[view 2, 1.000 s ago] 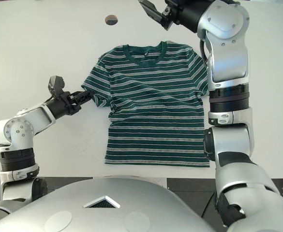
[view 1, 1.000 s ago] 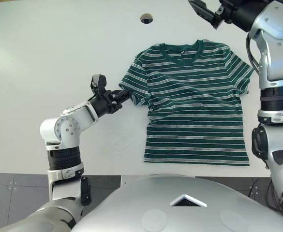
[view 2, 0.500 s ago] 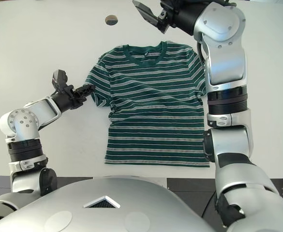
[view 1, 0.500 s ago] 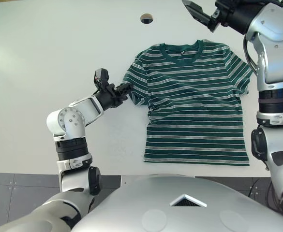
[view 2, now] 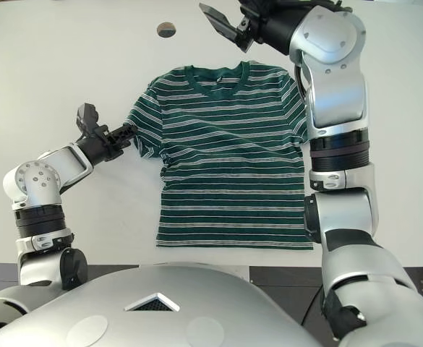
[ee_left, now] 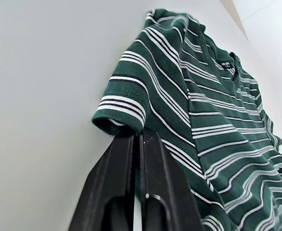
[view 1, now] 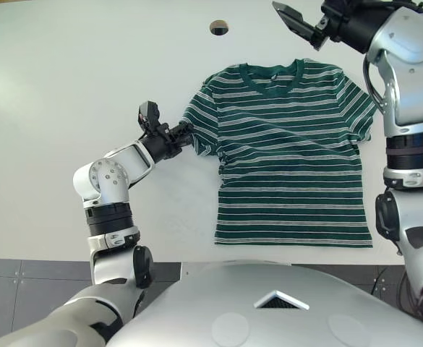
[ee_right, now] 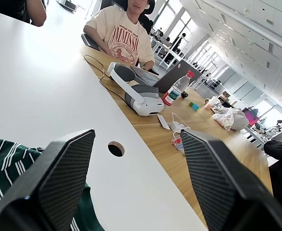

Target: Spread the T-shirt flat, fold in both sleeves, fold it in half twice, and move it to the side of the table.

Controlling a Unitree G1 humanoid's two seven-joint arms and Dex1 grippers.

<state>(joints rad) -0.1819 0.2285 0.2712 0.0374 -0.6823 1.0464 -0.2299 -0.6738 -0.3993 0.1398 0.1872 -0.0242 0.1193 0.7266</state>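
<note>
The green-and-white striped T-shirt [view 1: 291, 152] lies spread out on the white table [view 1: 66, 87], collar pointing away from me. My left gripper [view 1: 184, 135] sits low on the table at the hem of the shirt's left sleeve [ee_left: 124, 103]. Its fingers [ee_left: 153, 159] are pressed together on the sleeve's edge, which lifts a little off the table. My right gripper [view 1: 301, 20] hangs in the air beyond the collar, open, with nothing between its wide-apart fingers [ee_right: 63, 178].
A round cable hole [view 1: 218, 27] is in the table beyond the shirt's left shoulder. Bare table stretches to the left of the shirt. The table's front edge [view 1: 160, 259] runs just below the shirt's bottom hem. A second table with a bottle [ee_right: 175, 89] stands behind.
My left forearm has swung closer to the shirt and its gripper has crept slightly away from me at the sleeve hem. The right gripper has shifted a little to the left.
</note>
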